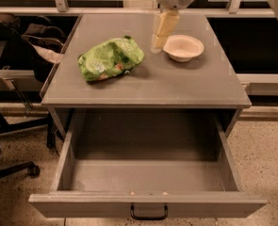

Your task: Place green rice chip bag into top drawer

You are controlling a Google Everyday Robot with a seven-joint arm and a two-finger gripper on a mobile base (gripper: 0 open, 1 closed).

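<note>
Though near bag (111, 59), claw (159, 41) beside bowl (183, 48)

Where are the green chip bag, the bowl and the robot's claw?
green rice chip bag (111, 58): camera view, middle of the crumpled foil.
bowl (183, 55): camera view, its front wall.
claw (158, 42): camera view, its lower end, hanging right beside the bowl.

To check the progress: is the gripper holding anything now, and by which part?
Nothing is held. The gripper hangs between the green bag and the bowl.
</note>
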